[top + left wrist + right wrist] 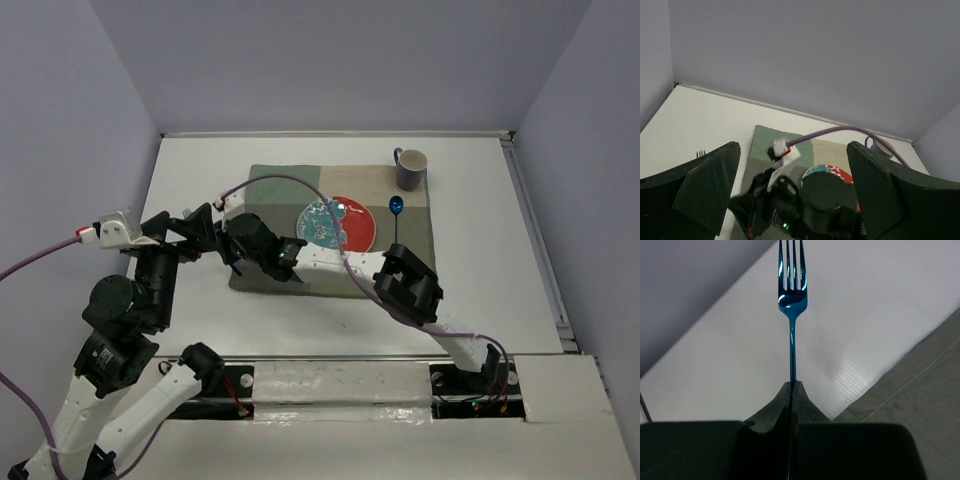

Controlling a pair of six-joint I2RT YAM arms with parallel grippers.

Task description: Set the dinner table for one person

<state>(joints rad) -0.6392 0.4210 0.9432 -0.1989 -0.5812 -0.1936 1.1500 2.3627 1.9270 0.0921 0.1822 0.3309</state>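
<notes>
The white dinner table (875, 310) lies beneath our right gripper (791, 386), which pinches the handle of a blue fork (792, 300); its tines point out over bare tabletop beside the green-and-beige mat (920, 405). Our left gripper (792, 150) hovers close by, fingers spread wide, holding nothing. The mat carries a plate (340, 222), spoon (396, 208) and mug (411, 170), and plain grey walls enclose the table.

Blue fork (792, 302), green-beige mat (275, 190) (four patches)
</notes>
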